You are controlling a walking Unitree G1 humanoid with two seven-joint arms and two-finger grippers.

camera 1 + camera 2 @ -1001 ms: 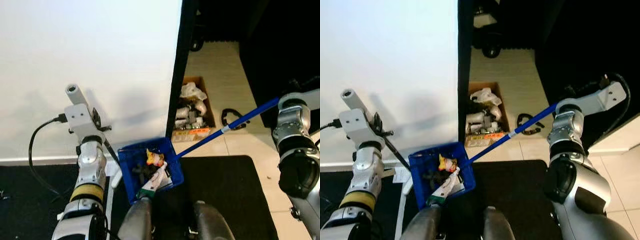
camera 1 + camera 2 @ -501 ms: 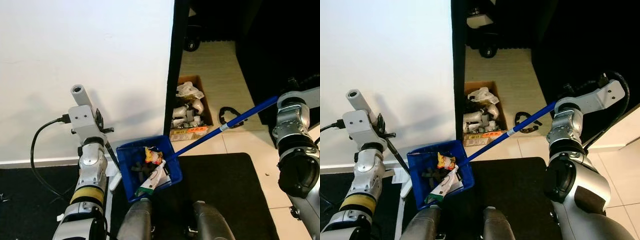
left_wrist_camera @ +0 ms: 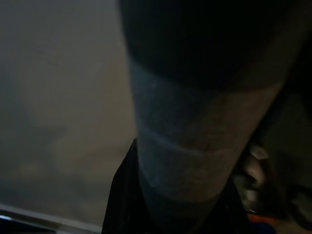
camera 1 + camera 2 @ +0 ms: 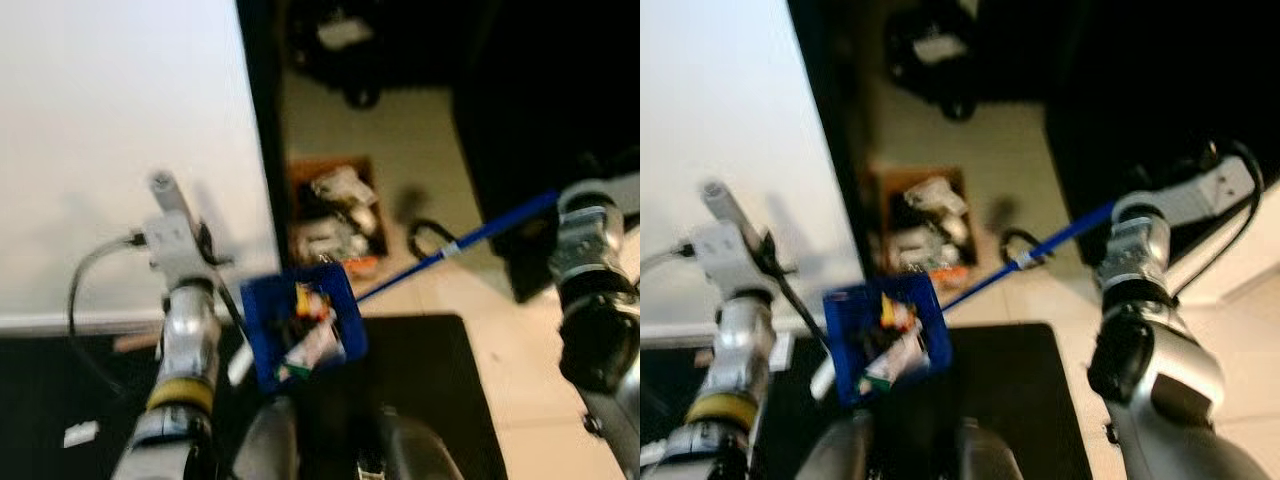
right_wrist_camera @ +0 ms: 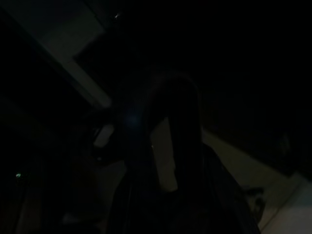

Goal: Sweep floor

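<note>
The head views are blurred. A blue dustpan (image 4: pixel 303 330) hangs just above the robot's knees, over the far edge of a black mat (image 4: pixel 420 390), and serves as the landmark here. It holds litter: a yellow-and-red wrapper, a white-and-green packet and some dark scraps. A blue handle (image 4: pixel 455 250) rises from the dustpan's far-right corner, slanting up and to the right to the right arm (image 4: pixel 590 290), which is raised beside a dark doorway. The right gripper's jaws cannot be made out; its wrist view is nearly black. The left arm (image 4: pixel 185 340) stands just left of the dustpan, wrist up against a white wall (image 4: pixel 110 150), with a thin black rod running from it down toward the dustpan's near-left side. The left wrist view gives a dark blurred cylinder close to the lens, so I cannot tell how those jaws stand. Beyond the dustpan, on a beige tiled floor (image 4: pixel 420 170), sits a cardboard box (image 4: pixel 330 215) of white rubbish, with a black cable loop (image 4: pixel 430 238) to its right.
</note>
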